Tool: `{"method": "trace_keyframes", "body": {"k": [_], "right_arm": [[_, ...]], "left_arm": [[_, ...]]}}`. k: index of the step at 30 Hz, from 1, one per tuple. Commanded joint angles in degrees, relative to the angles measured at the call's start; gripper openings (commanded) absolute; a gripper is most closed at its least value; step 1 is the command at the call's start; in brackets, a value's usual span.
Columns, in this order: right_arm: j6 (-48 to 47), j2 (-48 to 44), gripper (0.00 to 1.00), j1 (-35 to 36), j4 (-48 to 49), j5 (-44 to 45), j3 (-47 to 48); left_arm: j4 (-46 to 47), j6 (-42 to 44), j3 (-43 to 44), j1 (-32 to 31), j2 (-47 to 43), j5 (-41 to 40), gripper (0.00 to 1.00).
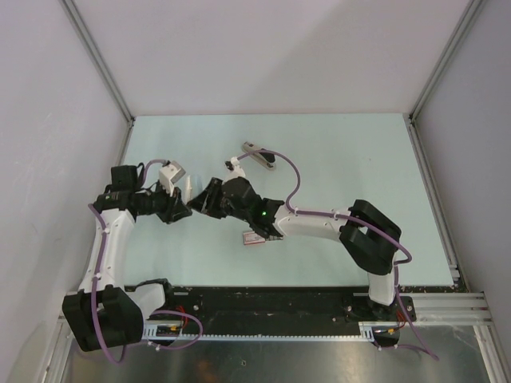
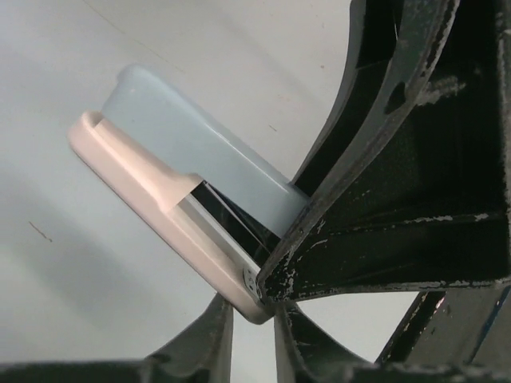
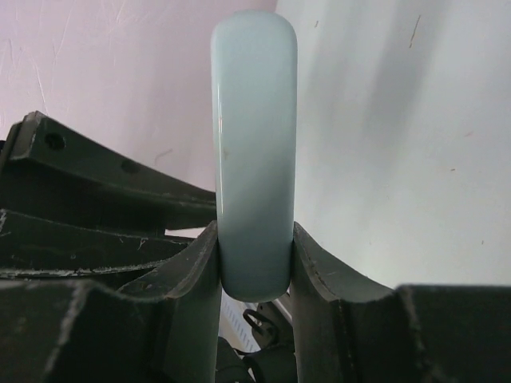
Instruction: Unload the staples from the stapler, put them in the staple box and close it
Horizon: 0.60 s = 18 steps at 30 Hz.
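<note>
Both grippers hold a stapler with a pale blue top (image 3: 254, 159) and a cream-white base (image 2: 152, 179); it is hinged open, with the dark magazine showing between the two parts. My left gripper (image 2: 251, 319) is shut on the end of the white base. My right gripper (image 3: 255, 271) is shut on the blue top, which stands upright between its fingers. In the top view the two grippers, left (image 1: 180, 209) and right (image 1: 204, 199), meet at mid-table left. A slim silver-grey stapler with a black top (image 1: 259, 155) lies apart at the far middle.
A flat red-and-white packet (image 1: 254, 237) lies under the right forearm. A purple cable (image 1: 294, 179) loops past the slim stapler. White walls enclose the table on the left, back and right.
</note>
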Motion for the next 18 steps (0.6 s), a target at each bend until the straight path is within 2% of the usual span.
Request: {"method": "trace_keyframes", "body": {"k": [1, 8, 13, 18], "right_arm": [[0.0, -0.9, 0.00, 0.6, 3.0, -0.3, 0.7], [-0.9, -2.0, 0.00, -0.2, 2.3, -0.2, -0.9], [-2.6, -2.3, 0.00, -0.4, 1.5, -1.4, -1.4], [-5.4, -2.6, 0.00, -1.5, 0.9, -5.3, -2.4]], "left_arm": [[1.3, 2.8, 0.0, -0.3, -1.3, 0.9, 0.18], [1.3, 2.7, 0.0, -0.3, -2.2, 0.3, 0.02], [1.3, 3.8, 0.2, -0.3, -2.3, -2.1, 0.00], [2.6, 6.4, -0.2, -0.3, -3.1, -9.5, 0.00]]}}
